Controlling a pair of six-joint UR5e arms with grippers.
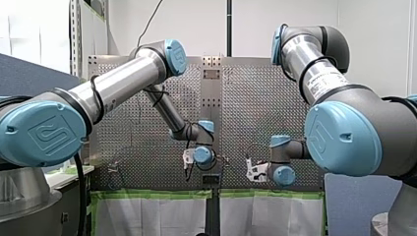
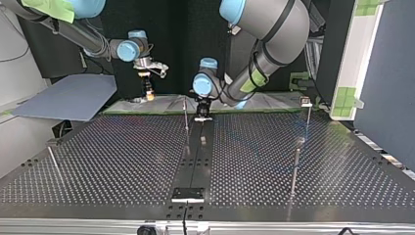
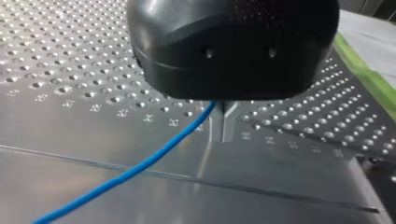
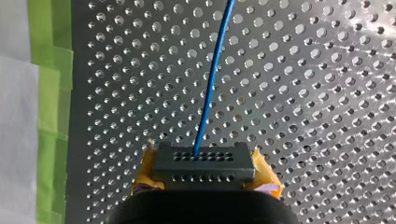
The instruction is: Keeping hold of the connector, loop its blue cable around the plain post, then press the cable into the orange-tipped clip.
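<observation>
My right gripper (image 4: 205, 176) has its jaws clamped on the stiff dark-grey connector block (image 4: 203, 161), the sound hold; its thin blue cable (image 4: 212, 79) looks limp.

The left arm (image 1: 123, 81) reaches forward, its left gripper (image 3: 222, 133) pointing down with metal fingers (image 3: 230, 122) closed on the blue cable (image 3: 154, 156); the right arm (image 1: 319, 78) bends inward. The right gripper (image 4: 205, 170) clamps the connector (image 4: 204, 161) between yellow pads (image 4: 145, 171).

Surface of perforated table (image 4: 327, 116): bare metal, dull sheen. Body of connector (image 4: 203, 163): matt dark plastic. Jacket of blue cable (image 4: 210, 88) entering it: smooth, faintly glossy plastic.
</observation>
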